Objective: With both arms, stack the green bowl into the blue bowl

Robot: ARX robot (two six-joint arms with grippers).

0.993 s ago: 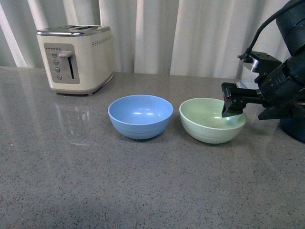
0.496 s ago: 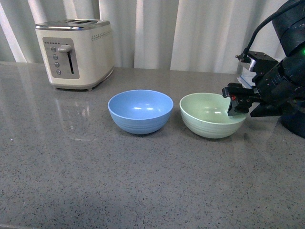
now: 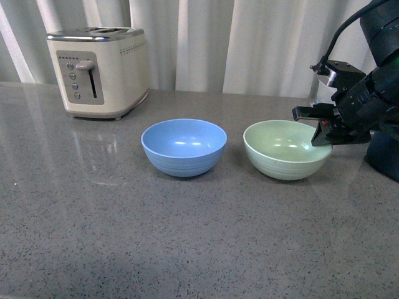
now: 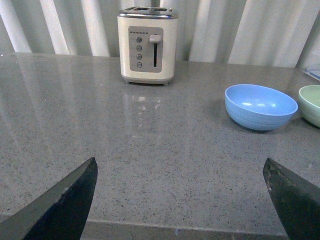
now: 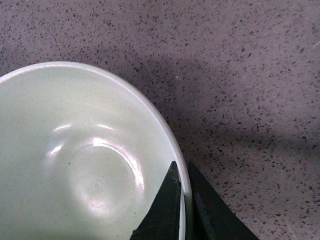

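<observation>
The pale green bowl sits right of the light blue bowl on the grey counter, a gap between them. My right gripper is shut on the green bowl's right rim, one finger inside and one outside, as the right wrist view shows at the green bowl and right gripper. In the left wrist view my left gripper hangs open over bare counter near its front edge, far from the blue bowl; only the edge of the green bowl shows there.
A cream toaster stands at the back left of the counter, in front of a pale curtain. A dark rounded object sits at the far right, behind my right arm.
The green bowl has shifted a little to the right and away from the blue bowl, with my right gripper holding its rim. The view itself tilted slightly over the first half second.
</observation>
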